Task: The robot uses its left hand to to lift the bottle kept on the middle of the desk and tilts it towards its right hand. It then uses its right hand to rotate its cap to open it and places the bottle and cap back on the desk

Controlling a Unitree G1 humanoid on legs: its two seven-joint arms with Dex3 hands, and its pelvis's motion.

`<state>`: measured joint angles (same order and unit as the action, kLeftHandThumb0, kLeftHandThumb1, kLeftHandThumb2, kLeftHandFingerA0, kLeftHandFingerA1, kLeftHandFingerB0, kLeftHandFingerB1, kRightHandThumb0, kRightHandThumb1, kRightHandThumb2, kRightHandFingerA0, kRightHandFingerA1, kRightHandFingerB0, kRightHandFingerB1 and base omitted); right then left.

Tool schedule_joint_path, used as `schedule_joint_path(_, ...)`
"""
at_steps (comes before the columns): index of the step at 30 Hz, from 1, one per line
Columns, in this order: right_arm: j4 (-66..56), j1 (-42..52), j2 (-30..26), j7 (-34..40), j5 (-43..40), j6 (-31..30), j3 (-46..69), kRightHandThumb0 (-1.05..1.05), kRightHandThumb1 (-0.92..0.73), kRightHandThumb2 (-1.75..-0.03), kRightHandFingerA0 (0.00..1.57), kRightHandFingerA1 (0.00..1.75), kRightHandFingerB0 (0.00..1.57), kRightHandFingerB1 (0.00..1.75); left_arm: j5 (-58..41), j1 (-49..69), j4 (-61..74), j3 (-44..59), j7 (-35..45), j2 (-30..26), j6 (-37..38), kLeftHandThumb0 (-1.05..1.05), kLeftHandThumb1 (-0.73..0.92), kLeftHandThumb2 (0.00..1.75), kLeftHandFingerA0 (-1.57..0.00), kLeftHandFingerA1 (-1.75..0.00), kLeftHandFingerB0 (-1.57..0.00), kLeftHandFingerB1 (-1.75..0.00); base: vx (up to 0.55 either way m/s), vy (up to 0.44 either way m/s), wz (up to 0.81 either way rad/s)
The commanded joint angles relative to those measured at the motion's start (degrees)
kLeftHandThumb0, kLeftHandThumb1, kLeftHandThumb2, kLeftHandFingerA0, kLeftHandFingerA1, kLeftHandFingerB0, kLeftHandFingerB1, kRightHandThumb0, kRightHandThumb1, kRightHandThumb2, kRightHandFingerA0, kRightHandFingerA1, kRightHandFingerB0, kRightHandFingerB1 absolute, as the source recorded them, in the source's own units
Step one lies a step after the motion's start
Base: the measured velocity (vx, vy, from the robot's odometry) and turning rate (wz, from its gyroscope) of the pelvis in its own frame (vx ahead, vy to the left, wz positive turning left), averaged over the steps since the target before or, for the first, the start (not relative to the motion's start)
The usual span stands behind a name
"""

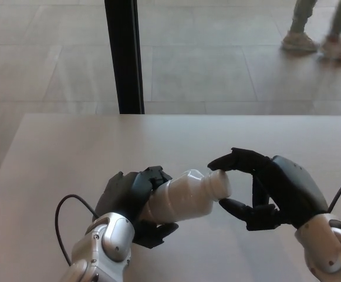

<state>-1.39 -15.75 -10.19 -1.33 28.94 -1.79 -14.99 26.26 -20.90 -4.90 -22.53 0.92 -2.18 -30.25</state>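
**Q.** What does the head view show?

**A.** The left hand (136,198) is wrapped around the body of the white bottle (185,197), holding it clear of the desk (70,147) and tilted so the neck points toward 3 o'clock. The cap (220,183) sits at the bottle's 3 o'clock end. The right hand (270,191) comes in from 4 o'clock. Its upper finger lies over the cap from 12 o'clock and a lower finger sits just beneath at 6 o'clock. The fingers are closing on the cap, though firm contact on both sides cannot be confirmed.

**Q.** What could go wrong from here?

**A.** Three risks, all judgements:
- The grip on the cap looks shallow and near the fingertips. A twist could slide over the cap without turning it.
- If the left hand's hold is loose, the bottle body could turn along with the cap, so the thread never loosens.
- Once freed, a small cap held by thick fingers could drop and roll across the desk, possibly toward the edge at 12 o'clock.

**Q.** Anything else in frame?

**A.** A black post (123,56) stands beyond the desk at 11 o'clock. A person's shoes (317,44) show on the floor at 1 o'clock, well apart from the work. A cable (61,214) loops by the left wrist.
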Motion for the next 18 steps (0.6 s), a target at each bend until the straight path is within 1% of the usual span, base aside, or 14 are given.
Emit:
schedule_joint_path(1, -1.4, 0.5, -0.4, 1.0, 1.3, 0.4, -0.1, -0.31, -0.64, -0.72, 0.99, 1.57, 0.89, 0.80, 0.6, 0.7, -1.1, -0.5, 0.6, -0.6, 0.1, -0.04, 0.59, 1.04, -0.76, -1.66, -0.70, -1.07, 0.00, 0.000, 0.00)
schedule_joint_path(3, -1.4, 0.4, -0.5, 1.2, 1.9, 0.5, -0.3, -0.31, -0.63, -0.71, 0.99, 1.56, 0.89, 0.80, 0.6, 0.8, -1.0, -0.6, 0.7, -0.8, 0.3, -0.02, 0.63, 0.99, -0.80, -1.70, -0.68, -1.11, 0.00, 0.000, 0.00)
schedule_joint_path(4, -1.6, 0.3, -0.7, 1.3, 2.5, 0.4, -0.6, -0.31, -0.62, -0.71, 1.00, 1.56, 0.89, 0.78, 0.7, 0.9, -1.1, -0.7, 0.6, -0.9, 0.6, -0.04, 0.58, 1.01, -0.71, -1.53, -0.71, -0.95, 0.00, 0.000, 0.00)
schedule_joint_path(5, -1.7, 0.2, -0.8, 1.3, 2.8, 0.5, -0.7, -0.33, -0.49, -0.98, 1.23, 1.32, 0.84, 0.84, 0.8, 0.9, -0.7, -0.7, 1.0, -1.1, -0.2, -0.05, 0.63, 0.93, -0.73, -1.55, -0.70, -0.89, 0.00, 0.000, 0.00)
schedule_joint_path(6, -1.6, 0.1, -1.0, 1.3, 3.1, 0.7, -0.8, -0.29, -0.61, -0.76, 0.97, 1.60, 0.89, 0.79, 0.7, 1.1, -0.7, -0.7, 1.1, -1.1, -0.1, -0.03, 0.62, 0.96, -0.72, -1.60, -0.71, -1.02, 0.00, 0.000, 0.00)
schedule_joint_path(7, -1.7, 0.0, -1.2, 1.3, 3.2, 0.9, -0.9, -0.27, -0.60, -0.79, 0.96, 1.64, 0.88, 0.82, 0.6, 1.3, -0.6, -0.4, 0.6, -0.8, -0.3, -0.07, 0.63, 0.90, -0.69, -1.42, -0.68, -0.83, 0.00, 0.000, 0.00)
schedule_joint_path(8, -1.8, 0.0, -1.2, 1.3, 3.3, 1.0, -0.9, -0.27, -0.60, -0.79, 0.96, 1.64, 0.88, 0.82, 0.5, 1.4, -0.6, -0.3, 0.5, -0.6, -0.4, -0.07, 0.63, 0.90, -0.69, -1.42, -0.68, -0.83, 0.00, 0.000, 0.00)
schedule_joint_path(9, -2.2, 0.0, -1.4, 1.2, 3.6, 0.9, -0.9, -0.26, -0.58, -0.83, 0.95, 1.65, 0.88, 0.86, 0.3, 1.7, -0.3, 0.0, 0.2, -0.4, -0.4, -0.09, 0.64, 0.85, -0.72, -1.27, -0.62, -0.75, 0.00, 0.000, 0.00)
schedule_joint_path(11, -2.3, -0.1, -1.3, 1.3, 3.6, 0.9, -0.9, -0.26, -0.58, -0.84, 0.95, 1.66, 0.89, 0.89, 0.6, 1.5, -0.7, -0.1, 0.3, -0.7, 0.2, -0.08, 0.64, 0.86, -0.70, -1.37, -0.67, -0.84, 0.00, 0.000, 0.00)
schedule_joint_path(12, -1.8, -0.3, -1.7, 2.0, 3.9, 2.4, -1.0, -0.26, -0.55, -0.87, 0.97, 1.69, 0.91, 0.90, 0.6, 1.5, -0.6, 0.0, 0.1, -0.3, -0.4, -0.07, 0.64, 0.97, -0.71, -1.61, -0.71, -1.03, 0.00, 0.000, 0.00)
schedule_joint_path(15, -2.4, -0.1, -1.6, 1.9, 4.1, 1.8, -1.2, -0.27, -0.53, -0.90, 1.02, 1.68, 0.92, 0.95, 1.1, 1.2, -0.5, -0.4, 0.5, -0.4, -1.0, -0.09, 0.64, 0.90, -0.71, -1.53, -0.68, -0.86, 0.00, 0.000, 0.00)
schedule_joint_path(16, -2.4, 0.1, -1.5, 2.5, 4.5, 2.1, -1.2, -0.31, -0.48, -1.04, 1.22, 1.30, 0.92, 0.98, 1.1, 1.2, -0.4, -0.5, 0.5, -0.4, -1.0, -0.10, 0.64, 0.90, -0.68, -1.35, -0.64, -0.78, 0.00, 0.000, 0.00)
schedule_joint_path(17, -2.6, 0.2, -1.5, 2.8, 4.7, 2.2, -1.3, -0.31, -0.47, -1.03, 1.23, 1.31, 0.89, 0.93, 0.9, 1.2, -0.5, -0.3, 0.5, -0.3, -0.9, -0.09, 0.64, 0.94, -0.70, -1.54, -0.67, -0.97, 0.00, 0.000, 0.00)
schedule_joint_path(18, -2.5, 0.3, -1.5, 3.3, 4.9, 2.8, -1.4, -0.30, -0.48, -1.05, 1.23, 1.31, 0.90, 0.95, 0.8, 1.3, -0.7, -0.3, 0.5, -0.4, -0.6, -0.08, 0.63, 0.97, -0.73, -1.57, -0.70, -0.97, 0.00, 0.000, 0.00)
